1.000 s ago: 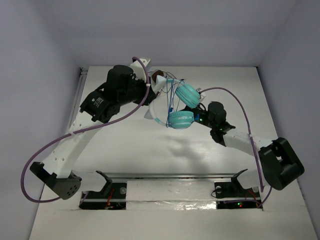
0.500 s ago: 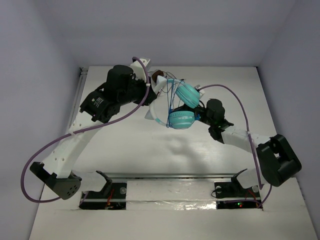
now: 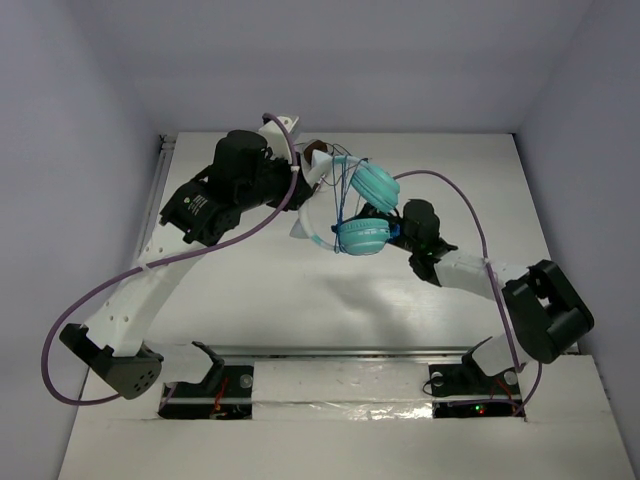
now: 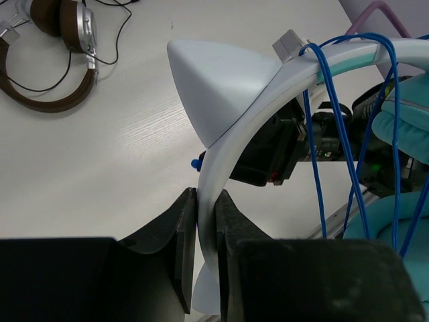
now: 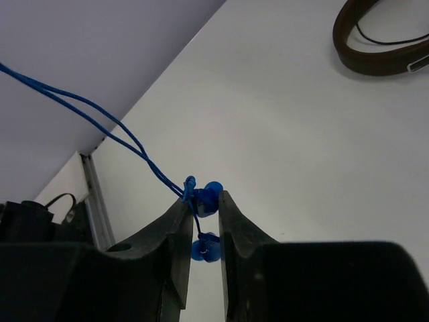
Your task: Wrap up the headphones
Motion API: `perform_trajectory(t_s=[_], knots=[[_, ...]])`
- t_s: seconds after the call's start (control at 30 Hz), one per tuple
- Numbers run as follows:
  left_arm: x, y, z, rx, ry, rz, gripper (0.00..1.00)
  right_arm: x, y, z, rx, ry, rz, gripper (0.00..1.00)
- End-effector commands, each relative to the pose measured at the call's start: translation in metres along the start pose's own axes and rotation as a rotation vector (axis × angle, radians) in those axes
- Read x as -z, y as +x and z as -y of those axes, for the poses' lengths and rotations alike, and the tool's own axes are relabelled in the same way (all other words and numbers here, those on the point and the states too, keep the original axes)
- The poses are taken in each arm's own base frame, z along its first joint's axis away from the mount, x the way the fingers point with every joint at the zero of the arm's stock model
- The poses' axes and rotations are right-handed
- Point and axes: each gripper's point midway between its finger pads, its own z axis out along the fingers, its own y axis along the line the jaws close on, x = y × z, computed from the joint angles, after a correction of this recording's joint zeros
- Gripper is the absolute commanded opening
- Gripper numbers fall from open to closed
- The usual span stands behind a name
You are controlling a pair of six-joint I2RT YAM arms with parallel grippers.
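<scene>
The headphones hang in the air at the table's middle back, with two teal ear cups (image 3: 362, 237) and a white translucent headband (image 4: 231, 144). My left gripper (image 4: 206, 211) is shut on the headband near its middle. The thin blue cable (image 4: 314, 161) loops several times around the headband. My right gripper (image 5: 202, 204) is shut on the cable's blue plug end (image 5: 208, 198), just left of the lower cup in the top view (image 3: 400, 228).
Brown-and-silver headphones (image 4: 50, 57) with a dark cable lie on the table behind the left arm, also partly seen in the right wrist view (image 5: 382, 47). A metal rail (image 5: 94, 201) runs along the table's left edge.
My right arm has drawn in to the left toward the teal cups, its gripper closing on the plug end. My left gripper and the headphones have stayed put.
</scene>
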Motion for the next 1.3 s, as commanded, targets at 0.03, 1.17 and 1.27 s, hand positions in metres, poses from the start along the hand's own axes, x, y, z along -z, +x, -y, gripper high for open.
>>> perform_trajectory(t_s=[0.03, 1.17, 1.27], knots=[[0.017, -0.054, 0.01, 0.063, 0.021, 0.207, 0.0, -0.001, -0.014, -0.028, -0.027, -0.084, 0.073, 0.21], [-0.09, -0.026, -0.146, 0.274, -0.533, 0.387, 0.0, 0.011, 0.01, -0.067, -0.503, -0.217, 0.026, 0.11], [-0.1, 0.007, -0.145, 0.273, -0.549, 0.341, 0.0, 0.009, 0.008, -0.068, -0.545, -0.224, 0.03, 0.12]])
